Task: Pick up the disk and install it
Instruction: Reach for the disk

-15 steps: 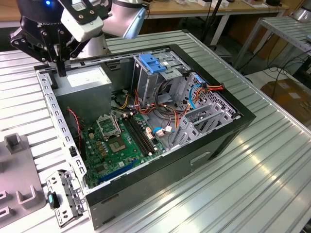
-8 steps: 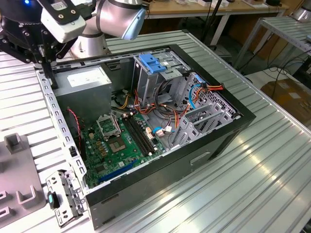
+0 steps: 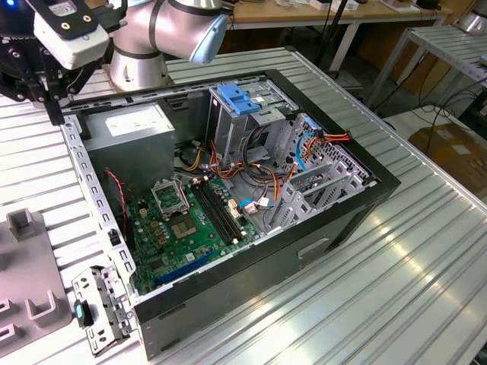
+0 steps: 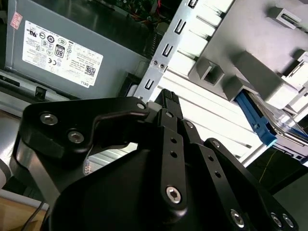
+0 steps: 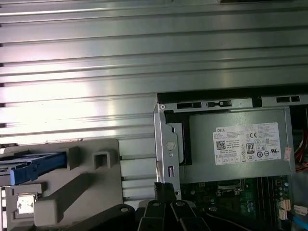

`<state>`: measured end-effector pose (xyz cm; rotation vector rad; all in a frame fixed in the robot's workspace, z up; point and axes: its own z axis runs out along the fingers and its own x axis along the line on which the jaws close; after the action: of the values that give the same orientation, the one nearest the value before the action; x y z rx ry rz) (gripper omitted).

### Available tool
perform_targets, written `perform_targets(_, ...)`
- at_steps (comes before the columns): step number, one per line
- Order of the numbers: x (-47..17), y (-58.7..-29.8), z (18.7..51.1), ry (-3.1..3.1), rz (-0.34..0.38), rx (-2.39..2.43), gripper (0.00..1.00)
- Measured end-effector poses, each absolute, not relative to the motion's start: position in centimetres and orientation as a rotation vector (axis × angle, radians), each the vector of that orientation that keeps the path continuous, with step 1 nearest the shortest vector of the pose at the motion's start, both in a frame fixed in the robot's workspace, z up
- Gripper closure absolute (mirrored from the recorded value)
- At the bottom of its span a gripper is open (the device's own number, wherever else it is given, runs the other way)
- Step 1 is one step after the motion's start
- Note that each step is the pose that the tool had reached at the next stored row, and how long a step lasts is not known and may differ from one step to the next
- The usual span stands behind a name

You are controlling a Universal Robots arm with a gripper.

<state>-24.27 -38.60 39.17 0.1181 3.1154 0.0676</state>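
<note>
Ok, I see gripper (image 3: 55,112) hanging over PC case (image 3: 380,182) corner by the PSU (image 3: 133,125). Fingers (image 4: 166,102) look pinched together w/ nothing btwn. Disk (image 5: 33,164) sits in grey fixture (image 5: 91,192) on ribbed table (image 5: 144,48), beside the case, apart from gripper.

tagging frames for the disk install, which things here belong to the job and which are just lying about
Job in hand:
disk in its blue carrier, on the grey holder
gripper
open computer case

Just there:
power supply
motherboard
loose metal bracket
</note>
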Motion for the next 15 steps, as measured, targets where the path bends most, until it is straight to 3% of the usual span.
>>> perform_targets(15,-28.4,-38.3,39.1,3.115,0.068,0.118,0.89)
